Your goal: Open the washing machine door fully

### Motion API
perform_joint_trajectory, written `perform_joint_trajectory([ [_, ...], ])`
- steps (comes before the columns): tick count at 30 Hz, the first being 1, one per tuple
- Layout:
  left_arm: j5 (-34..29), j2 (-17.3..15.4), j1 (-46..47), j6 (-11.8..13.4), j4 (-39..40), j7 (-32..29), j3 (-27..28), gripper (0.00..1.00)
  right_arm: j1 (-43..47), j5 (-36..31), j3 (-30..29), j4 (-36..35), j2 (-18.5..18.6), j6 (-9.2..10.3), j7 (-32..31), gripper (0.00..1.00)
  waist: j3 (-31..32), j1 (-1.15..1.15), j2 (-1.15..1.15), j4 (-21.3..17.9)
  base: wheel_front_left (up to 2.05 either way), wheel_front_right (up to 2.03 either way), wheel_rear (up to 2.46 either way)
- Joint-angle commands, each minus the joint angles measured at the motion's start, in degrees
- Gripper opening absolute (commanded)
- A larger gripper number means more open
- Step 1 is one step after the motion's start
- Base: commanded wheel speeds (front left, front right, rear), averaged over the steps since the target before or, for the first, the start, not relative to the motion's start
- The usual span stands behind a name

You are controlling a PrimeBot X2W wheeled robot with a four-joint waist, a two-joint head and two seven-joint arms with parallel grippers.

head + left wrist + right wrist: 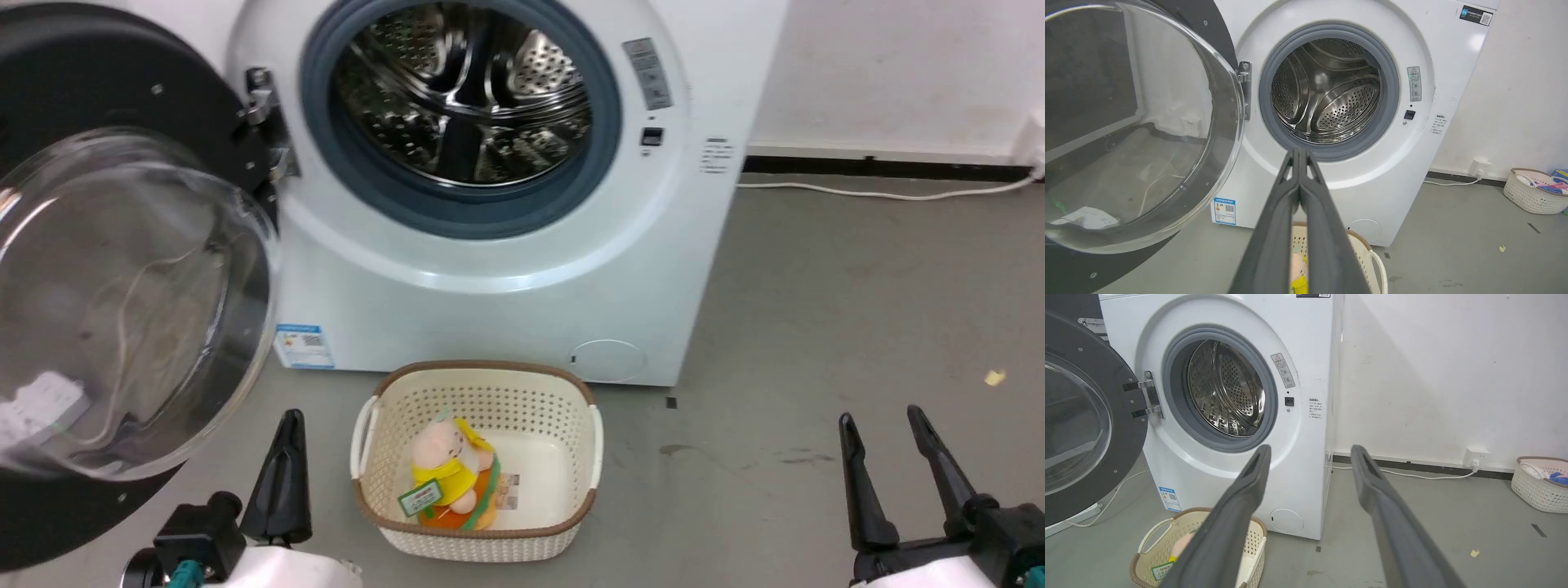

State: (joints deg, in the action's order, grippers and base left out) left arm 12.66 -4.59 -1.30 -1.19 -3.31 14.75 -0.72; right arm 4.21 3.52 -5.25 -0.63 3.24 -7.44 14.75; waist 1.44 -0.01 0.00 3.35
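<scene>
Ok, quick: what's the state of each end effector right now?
Left end effector: closed, holding nothing.
Right end effector: open, holding nothing.

L arm: your L gripper point(291, 420) sits lower left in head view, jaws pressed together. In L wrist view its fingers point(1274, 228) meet at the tips, with a gap lower down, toward the root. It points up-frame, leaning slightly R. Black wrist block point(200, 531) is behind it, pale L forearm point(277, 572) at the bottom edge.

R arm: your R gripper point(880, 418) sits lower right, jaws spread in a wide V, tips well apart, empty. Fingers lean slightly L.
</scene>
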Motion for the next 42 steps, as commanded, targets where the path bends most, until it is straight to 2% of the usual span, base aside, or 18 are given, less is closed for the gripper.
perform_joint_trajectory([
  [1,-0.35,-0.05,-0.71,-0.07,0.07,0.24,0.18,0.25,0.52,-0.01,0.16,0.00,-0.33,-0.05,0.25,1.00,0.44,0.01,0.00,-0.99,0.00,0.00,0.00],
  [2,-1.22,0.12,-1.44,-0.11,-0.87,0.25,0.00,1.00,0.91,0.25,0.64,0.37,-0.34,-0.05,0.25,1.00,0.58,0.01,0.00,-1.73,0.00,0.00,0.00],
  [11,-3.21,0.97,-4.49,-0.14,-4.60,0.25,-1.56,1.00,1.70,1.73,1.58,1.22,-0.35,-0.05,0.25,1.00,0.94,0.01,0.00,-2.97,0.00,0.00,0.00],
  [21,-3.66,1.60,-4.44,0.41,-4.91,0.25,-2.65,1.00,2.06,1.72,2.17,2.11,-0.35,-0.05,0.25,1.00,1.02,0.01,0.00,-2.07,0.00,0.00,0.00],
  [42,-4.98,1.69,-3.70,-0.10,-5.03,0.25,-2.98,1.00,2.08,1.40,2.61,2.89,-0.36,-0.05,0.25,1.00,0.98,0.01,0.00,-1.87,0.00,0.00,0.00],
])
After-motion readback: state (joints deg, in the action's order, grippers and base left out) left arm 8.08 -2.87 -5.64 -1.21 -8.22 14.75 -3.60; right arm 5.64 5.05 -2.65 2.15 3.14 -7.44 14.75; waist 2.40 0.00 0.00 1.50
